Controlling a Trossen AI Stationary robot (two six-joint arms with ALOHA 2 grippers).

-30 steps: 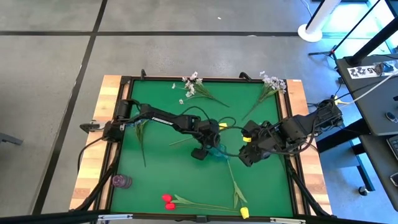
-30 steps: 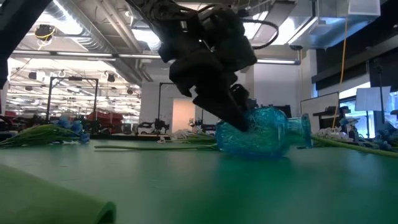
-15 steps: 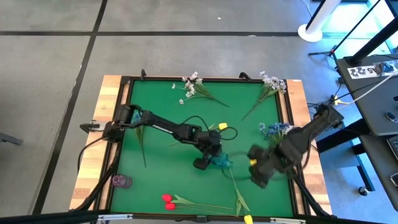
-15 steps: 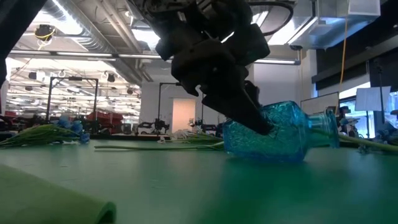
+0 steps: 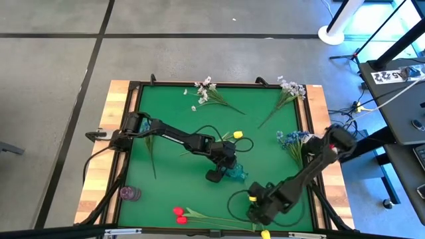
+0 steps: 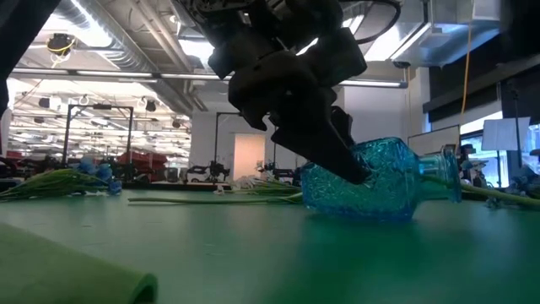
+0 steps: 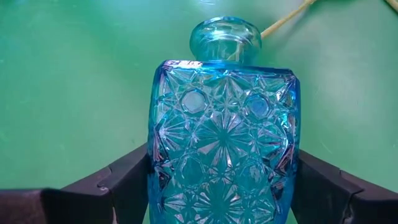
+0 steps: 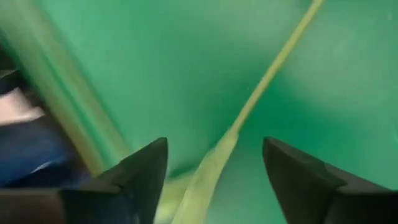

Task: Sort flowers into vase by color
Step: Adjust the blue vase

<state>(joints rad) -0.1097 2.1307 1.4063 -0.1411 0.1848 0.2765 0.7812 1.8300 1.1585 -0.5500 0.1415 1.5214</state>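
Observation:
A blue cut-glass vase (image 5: 236,174) lies on its side mid-table, and my left gripper (image 5: 224,174) is shut on it. My right gripper (image 5: 257,214) hovers open near the table's near edge. In the right wrist view a green tulip stem (image 8: 267,81) runs between its spread fingers, untouched. That stem's yellow head (image 5: 264,234) lies at the near edge. Red tulips (image 5: 178,214) lie near the near edge, and another yellow tulip (image 5: 237,135) lies mid-table. White sprays (image 5: 206,89) lie at the far edge, with blue blossoms (image 5: 292,138) on the right. My left gripper pinches the vase's wide body (image 7: 224,155) between its two fingers (image 7: 127,183), one on each narrow side, near the base. The fingers slant down from the table's far left. The vase lies on its side on the mat, its neck (image 6: 443,173) pointing toward the table's right.
A small purple vase (image 5: 128,193) lies on its side in the near left corner. Green stems (image 5: 149,143) lie along the left side, and a second pale spray (image 5: 291,86) lies in the far right corner. A raised rim (image 5: 219,83) frames the green mat.
My right gripper has swept from mid-table, beside the vase, toward the near edge and now hangs over the yellow tulip's stem. My left gripper slid the vase a little toward the near right, then held still.

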